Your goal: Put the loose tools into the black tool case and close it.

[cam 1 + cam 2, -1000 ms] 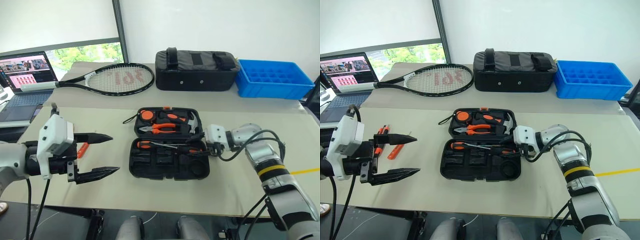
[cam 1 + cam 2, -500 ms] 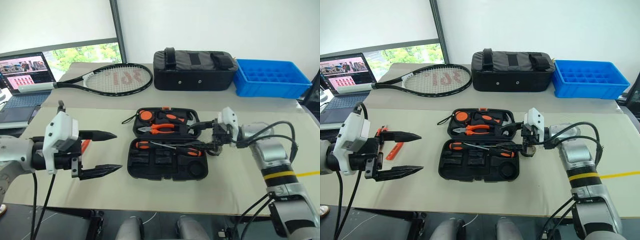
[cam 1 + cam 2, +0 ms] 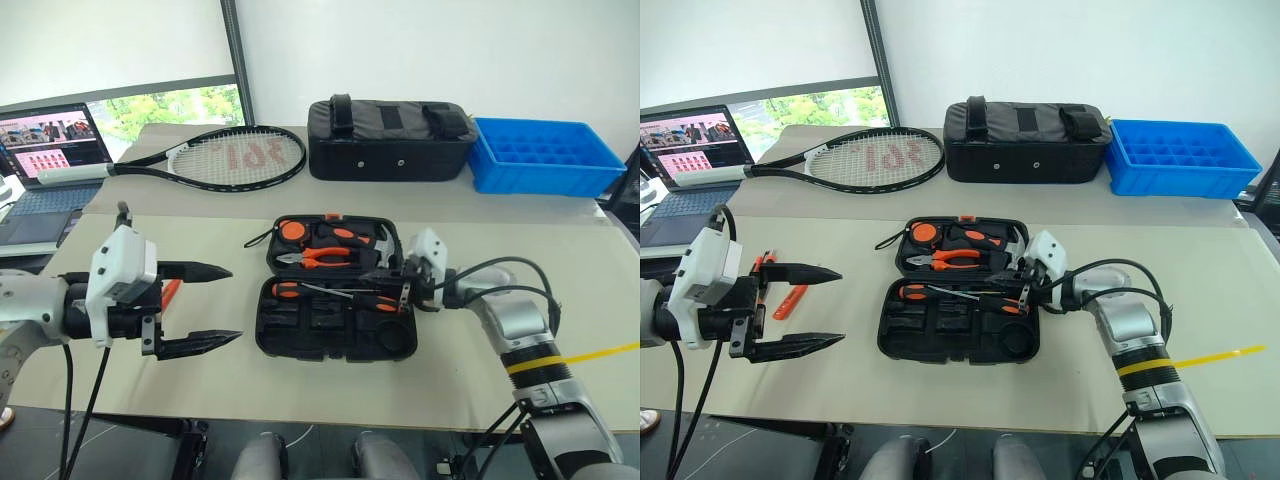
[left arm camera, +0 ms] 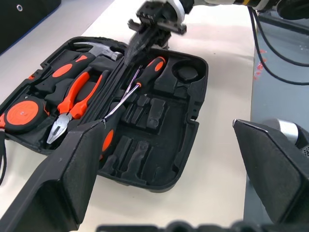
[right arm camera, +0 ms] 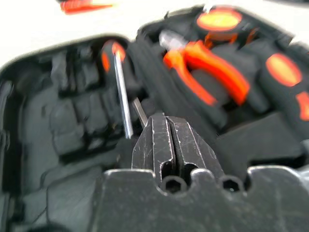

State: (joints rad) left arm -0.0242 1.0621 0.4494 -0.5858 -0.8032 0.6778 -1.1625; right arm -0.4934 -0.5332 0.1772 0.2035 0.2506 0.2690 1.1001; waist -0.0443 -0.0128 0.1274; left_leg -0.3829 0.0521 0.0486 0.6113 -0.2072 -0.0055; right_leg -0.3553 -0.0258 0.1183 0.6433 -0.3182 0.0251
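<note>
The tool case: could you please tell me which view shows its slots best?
The left wrist view: the open tool case lies close, its slots plain. The eye views show the case whole but small; the right wrist view shows part of it, blurred.

Bare counter (image 3: 500,240) right of the open tool case (image 3: 335,325) & along its front edge — room to pass. Right gripper (image 3: 385,283) sits over case's right end. Left gripper (image 3: 205,305) blocks case's left side — loose tools (image 3: 775,285) behind it.
</note>
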